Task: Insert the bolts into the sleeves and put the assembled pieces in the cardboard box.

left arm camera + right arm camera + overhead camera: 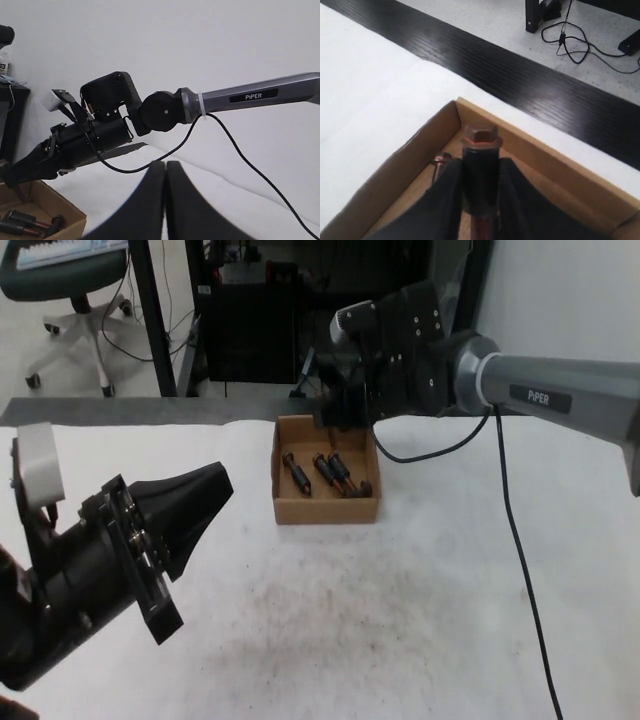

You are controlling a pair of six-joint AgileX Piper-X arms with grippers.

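One bolt (480, 136) in its sleeve (481, 177), pinched by right gripper (481, 167) over box (545, 155). Rigid metal, probably dense and slick; hold mid-sleeve. Meanwhile left gripper (166, 172) closed, empty.

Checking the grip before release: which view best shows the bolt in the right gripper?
The right wrist view: the bolt, hex head showing, sits clamped in the right gripper above the box. In the high and left wrist views it cannot be told apart from the dark gripper.
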